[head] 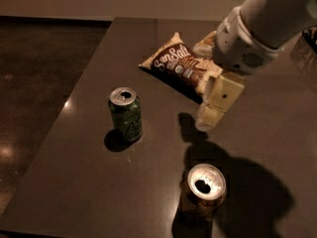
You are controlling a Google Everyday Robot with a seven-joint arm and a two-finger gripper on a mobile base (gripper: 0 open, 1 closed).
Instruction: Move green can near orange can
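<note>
The green can [126, 115] stands upright on the dark table [69, 182], left of the middle, with a silver top and a pale logo on its side. The orange can [203, 195] stands upright near the front edge, to the right of the green can and closer to me. My gripper [210, 114] hangs from the white arm that comes in from the upper right. It is above the table, to the right of the green can and behind the orange can. It holds nothing that I can see, and its shadow falls around the orange can.
A brown and white snack bag [176, 66] lies at the back of the table, with its right end hidden behind my gripper. The table's left edge borders a dark shiny floor [34, 83].
</note>
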